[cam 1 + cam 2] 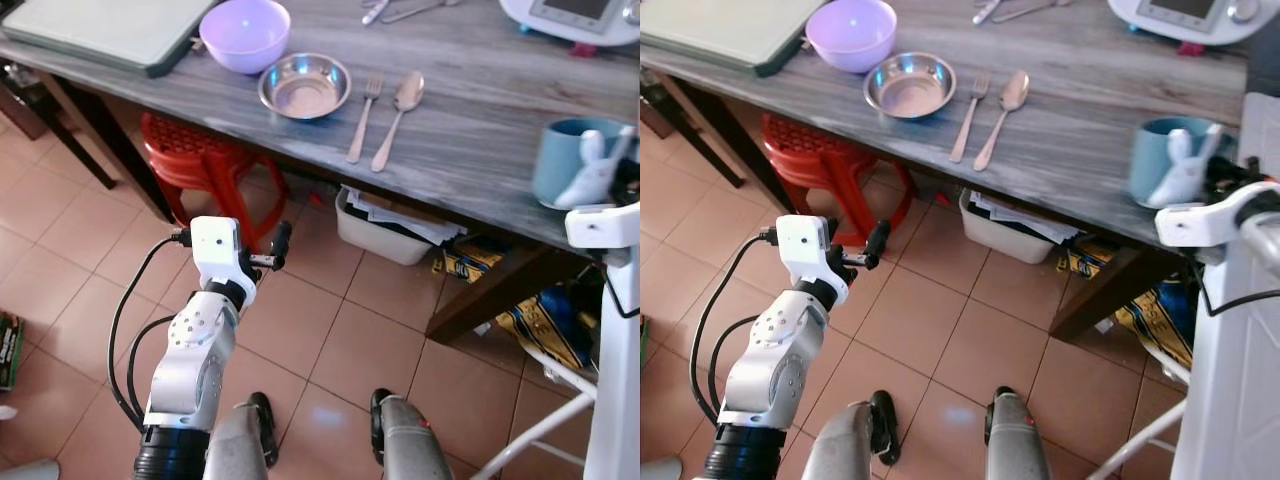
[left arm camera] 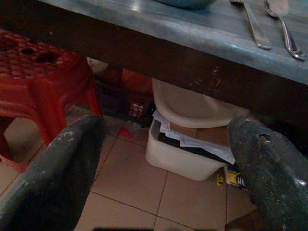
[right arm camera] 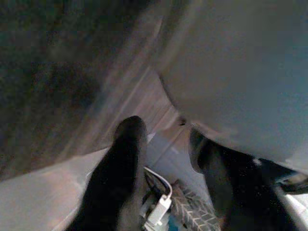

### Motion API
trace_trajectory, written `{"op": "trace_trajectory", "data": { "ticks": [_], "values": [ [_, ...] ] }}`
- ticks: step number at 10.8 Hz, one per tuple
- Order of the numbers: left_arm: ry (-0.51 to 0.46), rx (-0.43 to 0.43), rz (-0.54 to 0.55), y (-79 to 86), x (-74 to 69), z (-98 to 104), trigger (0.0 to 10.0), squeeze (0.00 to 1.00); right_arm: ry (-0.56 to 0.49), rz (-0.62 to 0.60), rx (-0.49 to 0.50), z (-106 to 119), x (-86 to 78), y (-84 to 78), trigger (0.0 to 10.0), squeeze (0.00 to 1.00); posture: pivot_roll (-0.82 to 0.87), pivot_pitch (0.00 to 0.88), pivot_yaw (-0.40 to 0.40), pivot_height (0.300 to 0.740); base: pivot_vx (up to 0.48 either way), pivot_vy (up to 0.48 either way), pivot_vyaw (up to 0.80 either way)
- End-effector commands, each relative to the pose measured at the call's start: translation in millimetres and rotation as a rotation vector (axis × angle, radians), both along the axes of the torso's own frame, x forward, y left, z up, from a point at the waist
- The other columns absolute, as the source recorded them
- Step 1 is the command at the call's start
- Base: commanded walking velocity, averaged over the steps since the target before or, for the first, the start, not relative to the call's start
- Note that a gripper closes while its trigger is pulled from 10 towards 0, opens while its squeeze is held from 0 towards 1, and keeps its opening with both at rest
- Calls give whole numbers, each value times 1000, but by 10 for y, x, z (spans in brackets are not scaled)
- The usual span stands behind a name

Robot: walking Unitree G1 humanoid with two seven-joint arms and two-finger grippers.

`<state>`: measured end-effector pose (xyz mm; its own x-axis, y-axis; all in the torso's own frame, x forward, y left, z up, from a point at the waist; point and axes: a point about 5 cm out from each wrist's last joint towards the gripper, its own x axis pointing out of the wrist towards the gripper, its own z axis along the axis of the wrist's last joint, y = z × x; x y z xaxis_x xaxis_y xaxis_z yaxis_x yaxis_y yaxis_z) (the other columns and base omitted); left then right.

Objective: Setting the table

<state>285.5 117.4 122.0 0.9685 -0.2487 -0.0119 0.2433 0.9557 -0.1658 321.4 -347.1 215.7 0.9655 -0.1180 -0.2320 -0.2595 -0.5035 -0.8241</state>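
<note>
Grey wood table (image 1: 470, 120) carries the setting: steel bowl (image 1: 305, 86) at 11 o'clock, fork (image 1: 365, 118) and spoon (image 1: 398, 118) side by side just right of it, laid as a place. The blue mug (image 1: 565, 160) stands at 3 o'clock by the table edge; the right gripper (image 1: 598, 170) is at the mug, probably to shift it.

Left wrist view: left gripper (image 2: 163, 178) is spread wide and empty, held below the table edge, facing a white bin (image 2: 185, 154).

Right wrist view: blurred; the mug (image 3: 240, 72) sits close above the black fingers (image 3: 122, 163); their grip cannot be judged.
</note>
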Motion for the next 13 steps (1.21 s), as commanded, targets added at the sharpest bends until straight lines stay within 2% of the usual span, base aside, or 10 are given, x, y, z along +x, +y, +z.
{"op": "trace_trajectory", "data": {
  "ticks": [1,2,6,11,12,13],
  "values": [
    [25,10,5,15,-30,-54,10000,0,3,55,-1,-28,-6,81,10000,706,-129,255,44,740,0,0,0],
    [26,9,7,16,-32,-57,10000,0,-9,64,6,-13,-12,91,10000,4,-130,255,43,740,0,0,0],
    [25,6,13,28,-33,-58,10000,0,-7,4,-23,-25,-62,-34,10000,0,-132,259,40,740,0,0,0],
    [27,4,19,34,-50,-65,10000,0,-53,-44,-189,50,-164,-234,10000,0,-134,264,41,740,0,0,0],
    [27,3,19,33,-50,-65,10000,0,-45,-51,-154,41,-170,-236,10000,0,-134,264,41,740,0,0,0],
    [28,2,17,22,-51,-68,10000,0,-60,-92,76,-10,-195,-214,10000,0,-137,264,38,740,0,0,0]
  ]
}}
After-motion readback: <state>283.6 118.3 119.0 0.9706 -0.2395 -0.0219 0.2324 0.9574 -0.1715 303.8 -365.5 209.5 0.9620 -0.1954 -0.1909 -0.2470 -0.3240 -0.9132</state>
